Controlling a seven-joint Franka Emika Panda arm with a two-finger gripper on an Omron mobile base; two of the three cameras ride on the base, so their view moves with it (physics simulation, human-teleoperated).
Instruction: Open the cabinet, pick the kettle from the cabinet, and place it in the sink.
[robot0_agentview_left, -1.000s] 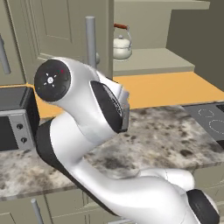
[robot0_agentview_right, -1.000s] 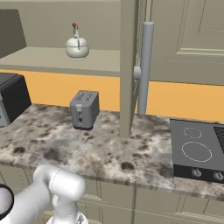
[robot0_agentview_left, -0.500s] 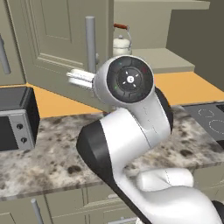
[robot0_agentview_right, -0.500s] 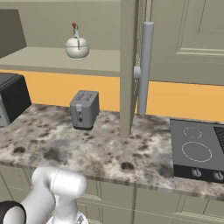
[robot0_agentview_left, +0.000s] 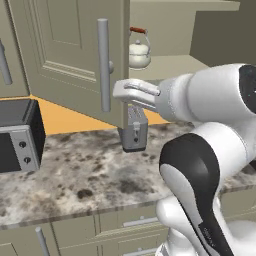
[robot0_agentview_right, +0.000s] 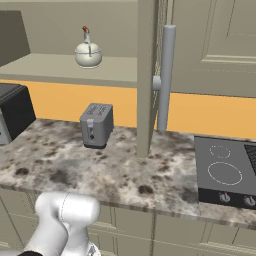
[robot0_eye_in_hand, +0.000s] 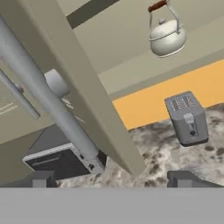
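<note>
Since the earlier frames the white arm has swung rightward across the left base view, so that its hand now reaches toward the open cabinet door, and the view itself sits closer to the counter. Nearest, the gripper (robot0_eye_in_hand: 112, 179) has its two dark fingertips spread wide with nothing between them. Just beyond it stands the edge of the swung-out cabinet door (robot0_agentview_left: 75, 55), with its long grey bar handle (robot0_agentview_left: 103, 65) running beside the hand. Below, on the speckled stone counter (robot0_agentview_right: 125, 165), a grey toaster (robot0_agentview_right: 96, 124) stands near the door's lower corner, and a dark microwave (robot0_agentview_left: 17, 135) sits off to the left. Farther back, on the open cabinet shelf (robot0_agentview_right: 65, 67), the cream kettle (robot0_agentview_right: 88, 54) stands upright, its wire handle with the reddish-brown grip raised, well apart from the gripper. The sink is not something these pictures locate. The main risk looks to be the door: it stands just left of the path from hand to kettle, so a reach straying left could strike its edge or handle and swing it. A low approach could also knock the toaster, and a careless grasp on the thin wire handle might tip the kettle off the shelf.
</note>
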